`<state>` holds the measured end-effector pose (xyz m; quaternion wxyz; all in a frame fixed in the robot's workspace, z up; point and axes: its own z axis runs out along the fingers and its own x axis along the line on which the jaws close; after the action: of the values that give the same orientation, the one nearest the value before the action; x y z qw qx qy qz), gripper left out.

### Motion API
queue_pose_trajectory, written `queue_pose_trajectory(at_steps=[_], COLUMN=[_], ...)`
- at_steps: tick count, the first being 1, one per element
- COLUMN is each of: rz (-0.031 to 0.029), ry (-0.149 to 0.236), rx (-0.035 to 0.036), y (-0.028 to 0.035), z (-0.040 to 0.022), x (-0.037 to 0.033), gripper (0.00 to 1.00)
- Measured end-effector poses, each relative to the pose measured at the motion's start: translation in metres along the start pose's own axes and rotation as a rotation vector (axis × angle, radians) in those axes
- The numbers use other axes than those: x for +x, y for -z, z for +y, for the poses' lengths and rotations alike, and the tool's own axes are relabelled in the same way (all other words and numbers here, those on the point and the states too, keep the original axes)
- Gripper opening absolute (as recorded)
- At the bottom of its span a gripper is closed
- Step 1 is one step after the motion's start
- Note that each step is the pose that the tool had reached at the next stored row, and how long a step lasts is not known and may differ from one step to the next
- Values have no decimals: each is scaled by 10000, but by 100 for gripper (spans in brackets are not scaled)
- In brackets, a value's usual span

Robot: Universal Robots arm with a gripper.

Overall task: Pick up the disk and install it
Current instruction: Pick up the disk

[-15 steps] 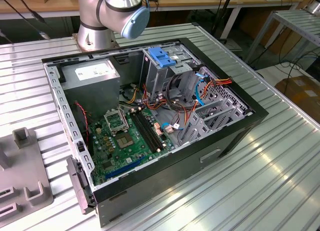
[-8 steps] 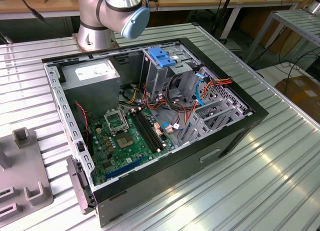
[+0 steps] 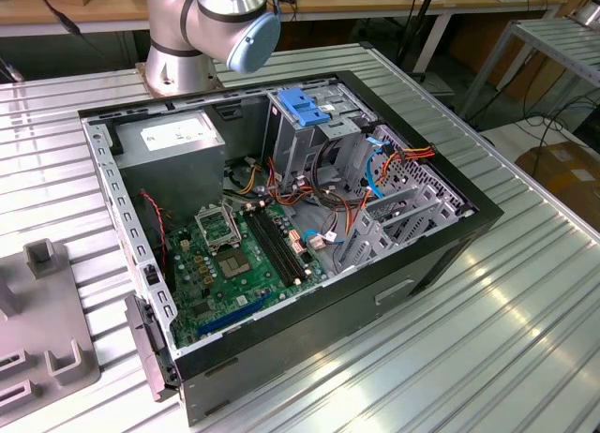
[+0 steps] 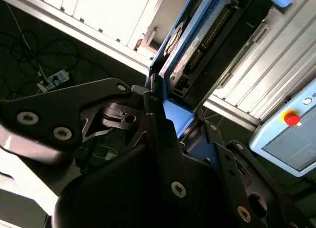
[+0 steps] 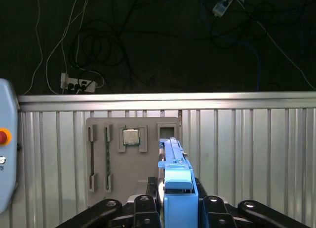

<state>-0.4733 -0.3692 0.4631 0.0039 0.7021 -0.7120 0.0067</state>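
Observation:
The disk (image 5: 173, 156) appears edge-on in both wrist views, a thin metal slab in a light-blue bracket, with its circuit side (image 4: 193, 38) showing in the second wrist view. My gripper (image 5: 176, 202) is shut on it, one black finger (image 5: 146, 204) pressed to each side of the blue bracket. I hold the disk up in the air over the ribbed metal table (image 5: 247, 149), above a grey parts fixture. In the second wrist view the gripper (image 4: 165, 109) clamps the disk's near end.
An open computer case (image 3: 450, 255) lies on the table, with a drive cage topped by a blue handle (image 3: 305, 105) and a grey power supply box (image 3: 173, 138). A grey fixture (image 5: 98, 154) holds a processor chip (image 5: 131, 136). A pendant with a red button (image 4: 291, 118) hangs nearby. Cables lie on the floor.

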Motion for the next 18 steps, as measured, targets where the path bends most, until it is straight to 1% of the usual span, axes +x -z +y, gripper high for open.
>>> queue_pose_trajectory(at_steps=[18], rz=[1], ry=[0], rx=[0], y=[180], z=[-1], x=[3], gripper=[37])
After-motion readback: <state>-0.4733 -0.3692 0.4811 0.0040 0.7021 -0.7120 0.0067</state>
